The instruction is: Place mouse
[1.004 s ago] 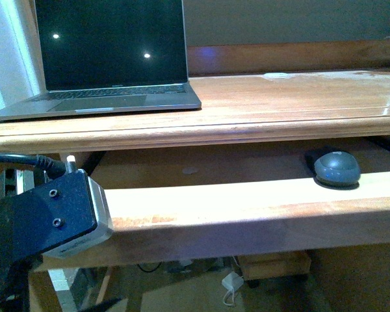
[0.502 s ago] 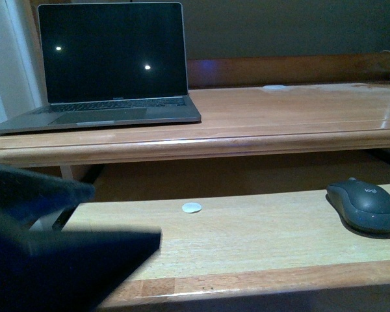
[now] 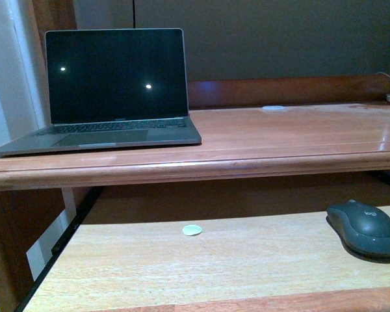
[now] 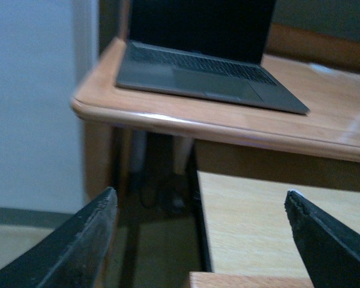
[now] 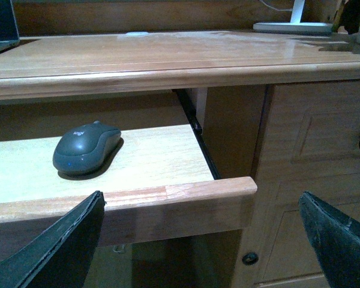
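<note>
Right wrist view: the right claw point(image 5: 198, 246) is seen spread apart and empty, with the mouse point(image 5: 87, 147) lying beyond it on the pull-out shelf point(image 5: 162, 150), toward the shelf's right end. The left claw point(image 4: 198, 240) is likewise spread, gripping nothing. A laptop point(image 3: 114, 84) is set on the counter point(image 3: 279, 130) above.

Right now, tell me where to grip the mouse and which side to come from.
Probably grip the mouse across its long flanks, mid-body, from above with the open right gripper: it lies flat on the pull-out tray, and its domed back offers no hold.
</note>
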`<state>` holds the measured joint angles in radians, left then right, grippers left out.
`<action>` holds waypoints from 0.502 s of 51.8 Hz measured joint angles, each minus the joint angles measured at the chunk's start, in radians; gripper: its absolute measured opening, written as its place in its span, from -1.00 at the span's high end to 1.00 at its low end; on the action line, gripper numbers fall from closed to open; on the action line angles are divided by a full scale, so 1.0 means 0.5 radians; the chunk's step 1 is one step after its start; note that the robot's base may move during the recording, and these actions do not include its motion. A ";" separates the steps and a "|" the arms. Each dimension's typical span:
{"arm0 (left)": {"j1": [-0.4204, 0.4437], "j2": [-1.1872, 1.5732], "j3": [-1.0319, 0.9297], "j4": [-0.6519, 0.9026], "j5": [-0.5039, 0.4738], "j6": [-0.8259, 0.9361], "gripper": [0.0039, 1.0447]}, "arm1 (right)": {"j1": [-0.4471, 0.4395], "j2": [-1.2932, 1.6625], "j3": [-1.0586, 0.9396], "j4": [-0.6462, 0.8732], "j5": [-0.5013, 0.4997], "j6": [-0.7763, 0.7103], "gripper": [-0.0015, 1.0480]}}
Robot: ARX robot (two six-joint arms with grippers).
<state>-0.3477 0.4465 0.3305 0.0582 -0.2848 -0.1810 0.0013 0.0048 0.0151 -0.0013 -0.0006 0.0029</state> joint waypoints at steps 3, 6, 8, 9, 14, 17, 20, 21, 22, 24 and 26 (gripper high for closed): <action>-0.014 -0.224 -0.085 -0.118 -0.095 0.118 -0.42 | 0.000 0.000 0.000 0.000 0.000 0.000 -0.86; 0.066 -0.412 -0.172 -0.171 0.005 0.201 -0.25 | 0.000 0.000 0.000 0.000 0.001 0.000 -0.86; 0.140 -0.483 -0.214 -0.174 0.085 0.240 -0.15 | 0.000 0.000 0.000 0.000 -0.001 0.000 -0.86; 0.190 -0.519 -0.237 -0.174 0.117 0.253 -0.08 | 0.000 0.000 0.000 0.000 0.000 0.000 -0.86; 0.442 -0.626 -0.335 -0.172 0.402 0.299 0.19 | 0.000 0.000 0.000 0.000 0.000 0.000 -0.86; 0.612 -0.674 -0.403 -0.169 0.537 0.318 0.39 | 0.000 0.000 0.000 0.000 0.000 0.000 -0.86; 0.665 -0.689 -0.433 -0.167 0.536 0.323 0.56 | 0.000 0.000 0.000 0.000 0.001 0.000 -0.86; 0.673 -0.697 -0.442 -0.166 0.542 0.324 0.63 | 0.000 0.000 0.000 0.000 0.001 0.000 -0.86; 0.674 -0.701 -0.446 -0.166 0.546 0.324 0.67 | 0.000 0.000 0.000 0.000 0.000 0.000 -0.86; 0.679 -0.717 -0.462 -0.157 0.559 0.330 0.84 | 0.000 0.000 0.000 0.000 -0.001 0.000 -0.86; 0.680 -0.726 -0.471 -0.153 0.560 0.331 0.94 | 0.000 0.000 0.000 0.000 0.000 0.000 -0.86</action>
<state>-0.0078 0.0834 0.0952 -0.0185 -0.0048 -0.0154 0.0013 0.0048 0.0151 -0.0013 -0.0006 0.0029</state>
